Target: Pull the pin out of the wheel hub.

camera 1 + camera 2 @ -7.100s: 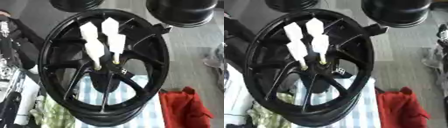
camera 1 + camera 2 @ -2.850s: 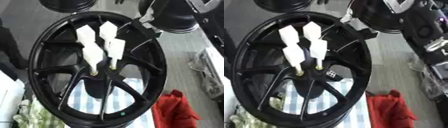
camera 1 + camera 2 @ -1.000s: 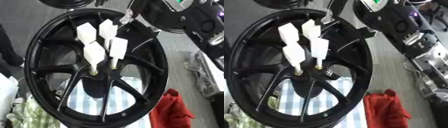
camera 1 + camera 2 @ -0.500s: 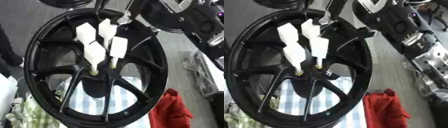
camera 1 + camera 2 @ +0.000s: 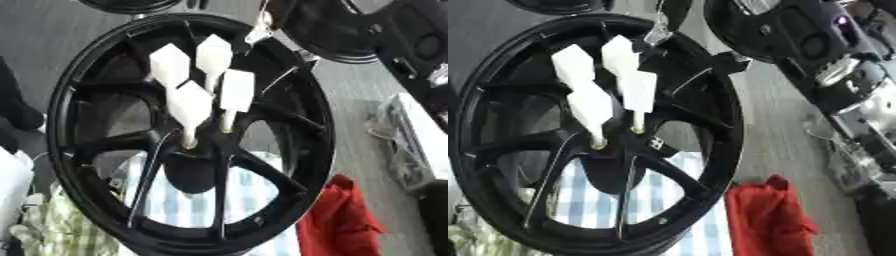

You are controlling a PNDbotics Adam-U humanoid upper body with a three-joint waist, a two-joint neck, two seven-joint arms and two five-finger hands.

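Left eye view: four white pins [image 5: 191, 102] in black wheel hub [image 5: 188, 145], no legible writing, fingers' state unclear.

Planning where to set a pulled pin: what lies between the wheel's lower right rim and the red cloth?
In the left eye view nothing lies between them: the red cloth sits right against the wheel's lower right rim, with blue-and-white checked fabric showing through the spokes.

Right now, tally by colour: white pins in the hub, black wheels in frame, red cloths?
White pins: 4, all seated in the hub
Black wheels: 3, the near wheel and two partly cut off at the top edge
Red cloth: 1
Total: 8
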